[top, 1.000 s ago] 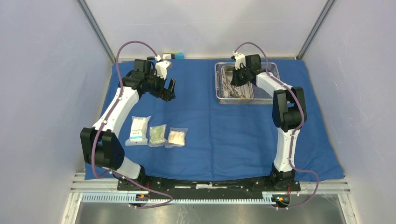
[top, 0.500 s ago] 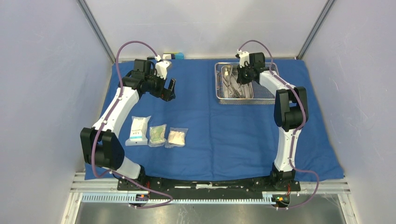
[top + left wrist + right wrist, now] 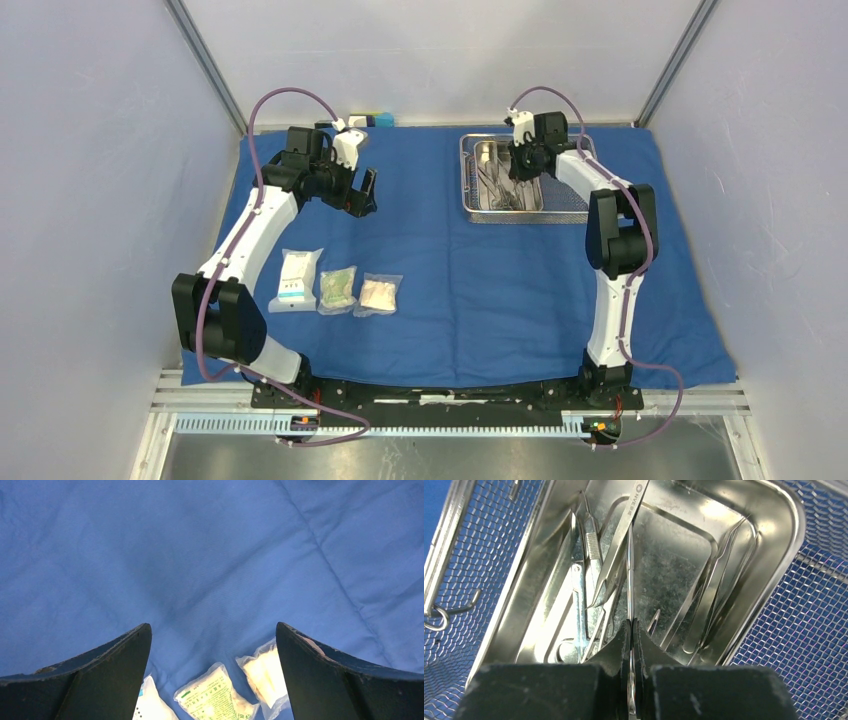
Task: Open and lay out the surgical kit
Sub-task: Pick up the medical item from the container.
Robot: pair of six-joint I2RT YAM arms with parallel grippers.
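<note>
**One instrument pinched, the rest waiting in the pan**

One slim instrument (image 3: 629, 575) stands edge-on between the fingertips of the right gripper (image 3: 631, 626), which is clenched tight on it. The other instruments (image 3: 589, 565) lie loosely crossed beside it on the floor of the inner pan (image 3: 674, 545). The wrist view does not show whether the held piece has left that floor. The pan sits inside the mesh tray (image 3: 510, 219), which rests at the far right of the spread blue wrap (image 3: 470, 290).

Three packets (image 3: 338, 290) already lie in a row on the near left of the cloth, well apart from the tray. The left gripper (image 3: 358, 195) hangs over bare cloth beyond them with its jaws wide apart, grasping nothing.

The wrap looks opened and the packets set out, so the step in hand appears to be emptying the pan, one instrument at a time. The next move probably calls for a straight, steady lift — high enough to clear the pan wall and the tray rim without dragging a neighbour along. Then comes a carry to open cloth in front of the tray and a low release, so the piece lies flat and separate.
</note>
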